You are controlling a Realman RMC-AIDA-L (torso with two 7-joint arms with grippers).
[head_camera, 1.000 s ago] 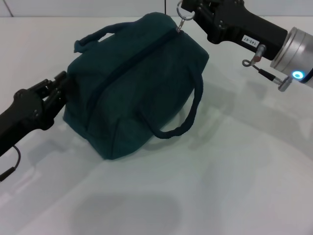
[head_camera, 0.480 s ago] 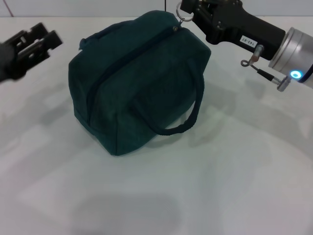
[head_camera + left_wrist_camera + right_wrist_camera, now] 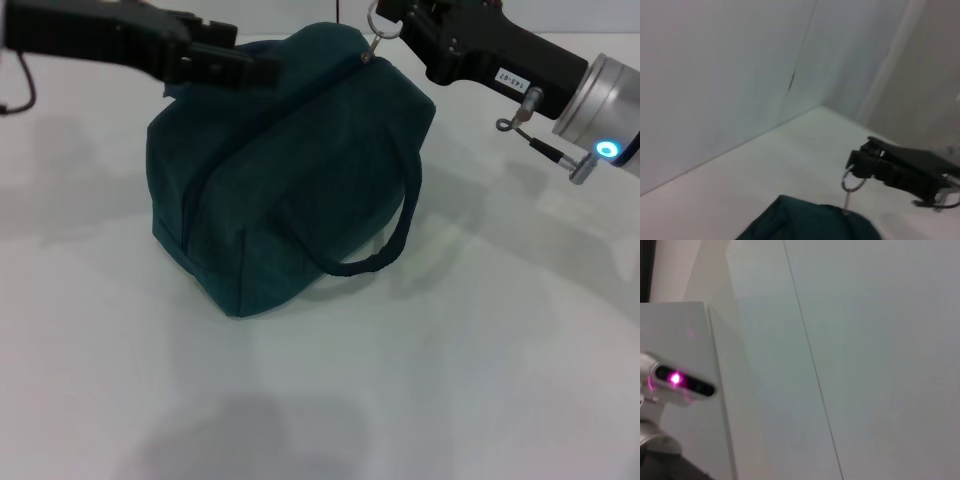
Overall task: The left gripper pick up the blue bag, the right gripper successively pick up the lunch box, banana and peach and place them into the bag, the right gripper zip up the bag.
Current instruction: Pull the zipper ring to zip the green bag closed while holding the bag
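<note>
The left gripper reaches in from the upper left of the head view, its black arm stretched across above the table, with its tip over the top left edge of the blue bag. Whether its fingers are spread or closed cannot be told. The bag stands on the white table, a little left of the middle, and its zipper runs closed along the top ridge. One loop handle hangs down its near side, and a bit of the other shows behind the left gripper. At the bag's far right top corner the metal ring pull stands up from the zipper's end. The right gripper is at that ring, its black arm coming in from the upper right with a silver wrist and a glowing blue light. In the left wrist view, the right gripper appears clamped on the ring pull above the bag's corner. The right wrist view shows pale walls and, at the left edge, a device with a glowing pink light.
</note>
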